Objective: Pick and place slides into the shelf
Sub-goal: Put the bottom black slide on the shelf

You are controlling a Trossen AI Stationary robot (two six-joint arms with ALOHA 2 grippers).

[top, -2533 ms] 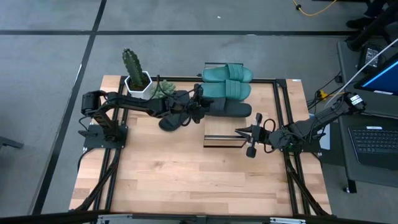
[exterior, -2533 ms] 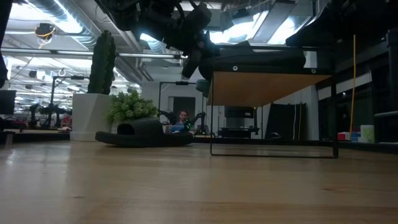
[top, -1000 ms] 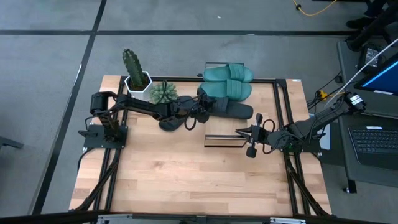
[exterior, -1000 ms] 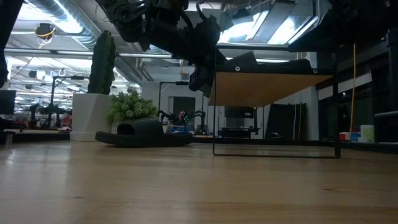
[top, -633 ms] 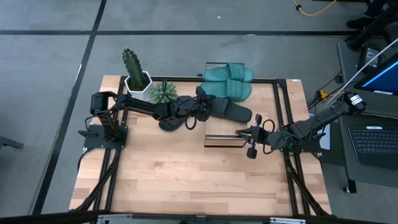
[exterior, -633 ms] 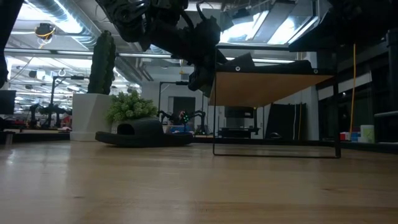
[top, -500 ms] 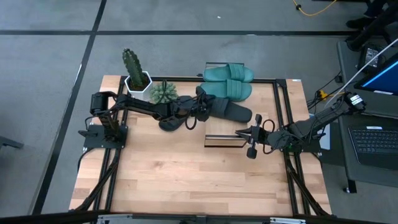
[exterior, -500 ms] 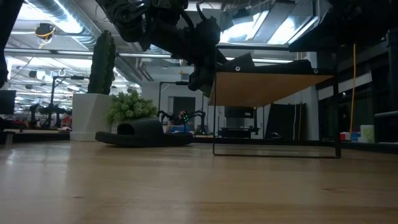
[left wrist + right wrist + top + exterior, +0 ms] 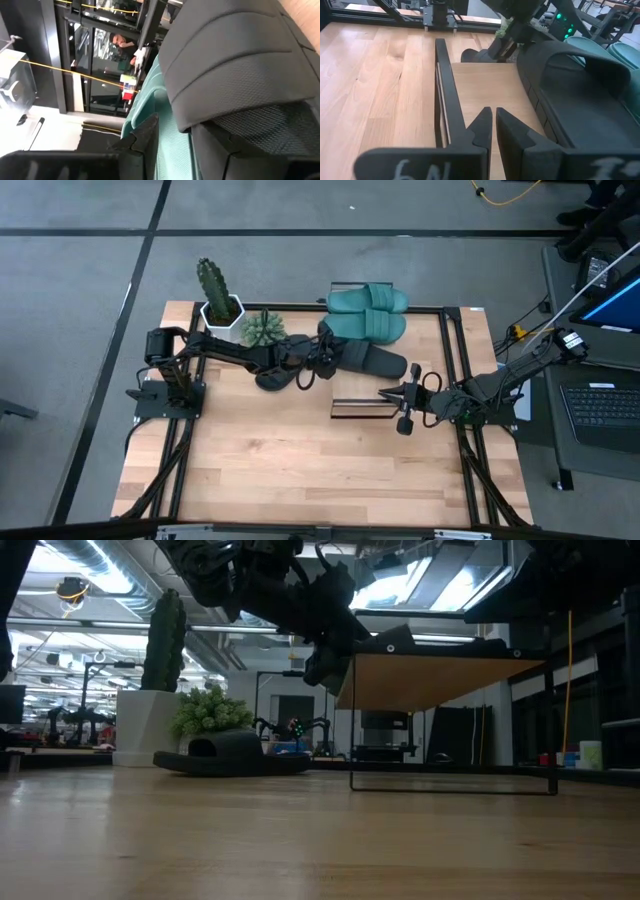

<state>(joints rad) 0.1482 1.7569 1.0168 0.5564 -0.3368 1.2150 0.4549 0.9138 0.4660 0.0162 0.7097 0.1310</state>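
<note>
The shelf stands at the table's right middle; its wood top also shows in the low view. Two teal slides and a black slide lie on it. The black slide lies slantwise. My left gripper is open at that slide's left end and also shows in its wrist view. A second black slide rests sole down on the table under my left arm. My right gripper is shut over the shelf top near its near edge. My left gripper comes level from the table's left. One finger lies against the black slide's sole edge at its left end. The gap between the fingers shows only the teal slide beyond. My right gripper's shut fingertips point toward the table's left, just over the shelf's plank beside its near frame bar. I cannot tell whether they touch it.
A potted cactus and a small green plant stand at the far left. Black frame rails run along the table's sides. The near half of the wooden tabletop is bare wood. A laptop sits off the table's right edge.
The black slide on the shelf has turned slantwise, its right end swinging toward the near edge and its left end tipping up a little. The shelf has then slid a little toward the table's right edge.
</note>
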